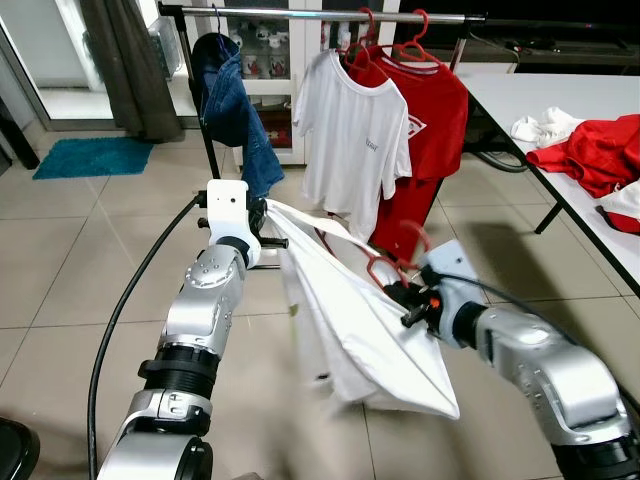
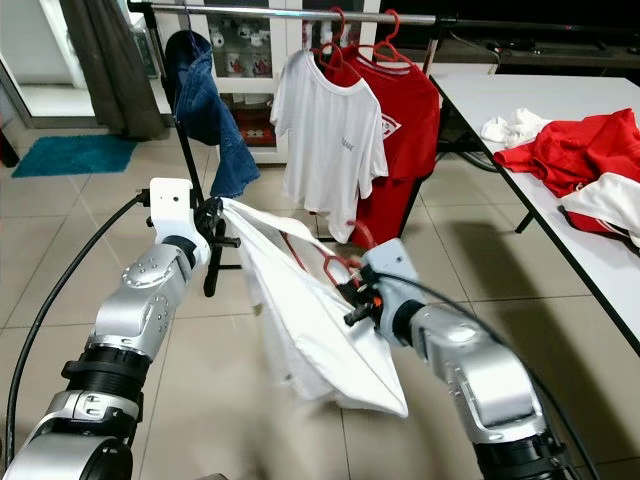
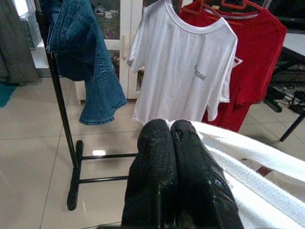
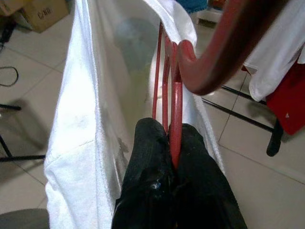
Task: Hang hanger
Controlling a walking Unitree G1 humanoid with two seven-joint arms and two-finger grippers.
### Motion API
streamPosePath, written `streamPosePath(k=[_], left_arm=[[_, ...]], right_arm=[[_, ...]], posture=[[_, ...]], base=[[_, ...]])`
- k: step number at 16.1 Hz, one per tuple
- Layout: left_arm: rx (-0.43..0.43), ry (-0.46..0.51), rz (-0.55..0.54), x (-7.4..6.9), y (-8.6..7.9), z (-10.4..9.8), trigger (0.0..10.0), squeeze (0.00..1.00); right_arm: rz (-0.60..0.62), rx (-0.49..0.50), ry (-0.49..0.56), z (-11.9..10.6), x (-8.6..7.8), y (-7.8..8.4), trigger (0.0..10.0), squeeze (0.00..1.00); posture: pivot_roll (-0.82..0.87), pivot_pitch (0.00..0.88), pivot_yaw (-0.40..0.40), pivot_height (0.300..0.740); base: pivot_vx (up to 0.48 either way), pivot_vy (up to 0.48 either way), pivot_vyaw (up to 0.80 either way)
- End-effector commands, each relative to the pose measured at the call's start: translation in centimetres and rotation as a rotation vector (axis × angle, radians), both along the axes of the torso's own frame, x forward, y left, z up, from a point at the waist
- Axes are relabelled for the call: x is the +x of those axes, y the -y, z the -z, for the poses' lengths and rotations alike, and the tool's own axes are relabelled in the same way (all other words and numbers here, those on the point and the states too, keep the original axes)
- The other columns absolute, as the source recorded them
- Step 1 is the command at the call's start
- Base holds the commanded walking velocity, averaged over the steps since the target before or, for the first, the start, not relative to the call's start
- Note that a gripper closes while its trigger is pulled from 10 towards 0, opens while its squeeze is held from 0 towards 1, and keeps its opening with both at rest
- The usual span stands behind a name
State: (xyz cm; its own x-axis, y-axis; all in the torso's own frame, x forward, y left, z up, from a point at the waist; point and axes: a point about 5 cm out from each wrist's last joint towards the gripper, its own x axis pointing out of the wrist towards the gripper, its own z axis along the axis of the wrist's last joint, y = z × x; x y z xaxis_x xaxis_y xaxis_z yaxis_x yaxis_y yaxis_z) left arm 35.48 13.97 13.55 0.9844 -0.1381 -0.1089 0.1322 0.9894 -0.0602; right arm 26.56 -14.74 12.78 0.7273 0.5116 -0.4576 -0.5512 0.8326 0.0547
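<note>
Right claw [image 4: 172, 157] pinching red hanger [image 4: 172, 71], left claw [image 3: 171, 143] stretching white shirt [image 1: 370, 330]

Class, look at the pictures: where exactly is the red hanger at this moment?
The red hanger sits inside the white shirt stretched between the grippers, clamped by the right gripper, in front of the clothes rack.

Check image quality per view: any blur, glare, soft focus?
Head views: sharp, slight smear on the white shirt hem. Left wrist view: floor glare beside the rack base, left gripper soft. Right wrist view: red hanger hook blurred, close up.
</note>
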Motion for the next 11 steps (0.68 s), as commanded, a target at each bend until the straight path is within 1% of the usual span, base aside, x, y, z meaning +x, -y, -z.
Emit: streamPosePath(k=[1,3,4,5,6,7,8,9,10,11], left_arm=[[0.017,0.026,-0.010,0.3,-0.2,-0.6,0.0,0.00],[0.015,0.032,0.009,0.3,0.0,-0.8,0.0,0.00],[0.022,0.033,0.000,0.3,-0.2,-0.8,0.0,0.00],[0.022,0.033,-0.003,0.3,-0.3,-0.8,0.0,0.00],[0.021,0.032,0.001,0.3,-0.3,-0.8,0.0,0.00],[0.004,0.021,0.043,0.1,0.3,-0.7,0.0,0.00],[-0.021,-0.002,0.122,-0.3,1.6,-0.5,0.0,0.00],[-0.041,-0.030,0.209,-0.7,3.0,-0.1,0.0,0.00],[-0.072,-0.059,0.295,-1.3,4.7,0.3,0.0,0.00],[-0.093,-0.076,0.332,-1.6,5.5,0.5,0.0,0.00]], right_arm=[[0.053,-0.003,-0.002,-0.6,0.3,0.9,10.0,0.00],[0.108,-0.017,-0.004,-0.6,0.7,1.2,10.0,0.00],[0.218,0.003,0.006,-0.7,1.4,1.5,10.0,0.00],[0.299,0.018,0.022,-0.8,1.8,1.9,10.0,0.00],[0.422,0.057,0.043,-1.0,2.4,2.6,10.0,0.00],[0.557,0.072,0.058,-0.9,2.9,3.4,10.0,0.00],[0.632,0.065,0.084,-1.0,3.3,3.7,10.0,0.00],[0.653,0.070,0.116,-1.3,3.6,3.4,10.0,0.00],[0.660,0.094,0.150,-1.9,4.0,2.8,10.0,0.00],[0.652,0.091,0.169,-2.2,4.1,2.4,10.0,0.00]], posture=[[-0.17,0.000,-0.009,0.740],[-0.17,0.000,-0.009,0.740],[-0.17,0.000,-0.013,0.740],[-0.17,0.000,-0.013,0.740],[-0.17,0.000,-0.013,0.740],[-0.17,0.000,-0.014,0.740],[-0.17,0.000,-0.014,0.740],[-0.17,0.000,-0.015,0.740],[-0.17,0.000,-0.014,0.740],[-0.17,0.000,-0.013,0.740]], base=[[0.000,0.000,0.00],[0.000,0.000,0.00],[0.000,0.000,0.00],[0.000,0.000,0.00],[0.000,0.000,0.00],[0.000,0.000,0.00],[0.000,0.000,0.00],[0.000,0.000,0.00],[0.000,0.000,0.00],[0.000,0.000,0.00]])
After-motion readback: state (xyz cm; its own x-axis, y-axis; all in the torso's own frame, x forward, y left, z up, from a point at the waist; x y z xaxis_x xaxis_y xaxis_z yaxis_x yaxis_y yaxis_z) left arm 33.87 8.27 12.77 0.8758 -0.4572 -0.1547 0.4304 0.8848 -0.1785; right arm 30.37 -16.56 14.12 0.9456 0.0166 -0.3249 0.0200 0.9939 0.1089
